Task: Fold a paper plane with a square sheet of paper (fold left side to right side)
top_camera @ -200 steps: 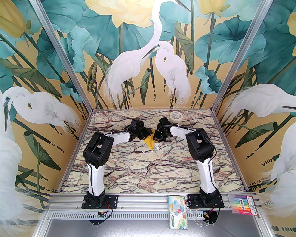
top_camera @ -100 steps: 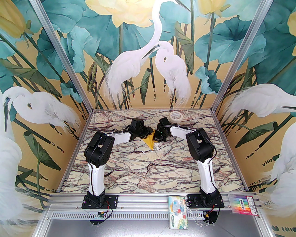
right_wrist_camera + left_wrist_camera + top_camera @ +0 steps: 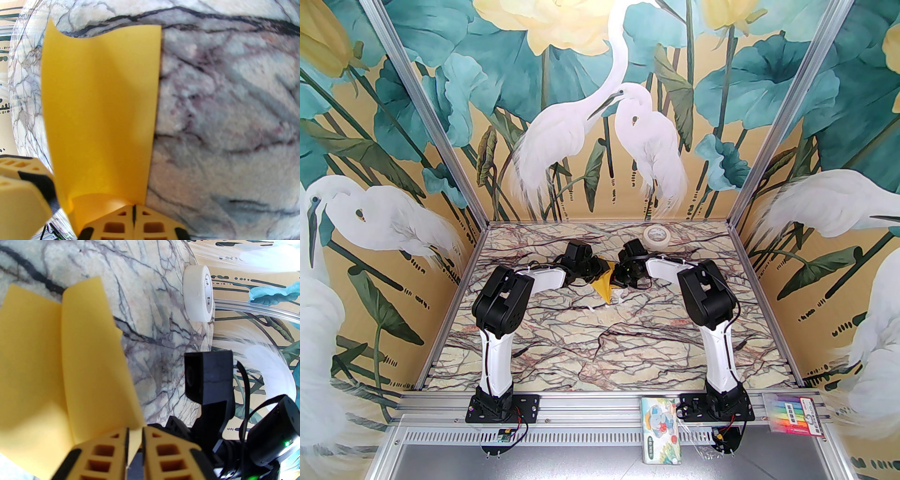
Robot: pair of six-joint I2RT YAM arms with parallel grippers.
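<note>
Since a second ago: left gripper point(image 3: 135, 431) jaws narrowed, now pinching edge of yellow paper sheet point(image 3: 605, 284); left arm shifted slightly right. Right gripper point(image 3: 134, 207) pressed together on sheet's edge. Sheet at far-middle of table point(image 3: 581, 347), between grippers, lifted, creased down middle, curling. Tape roll point(image 3: 656, 234) far right.

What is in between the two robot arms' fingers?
The yellow paper, bent along a crease. The top camera shows it between them, and the left fingers and right fingers are each pinched shut on it.
</note>
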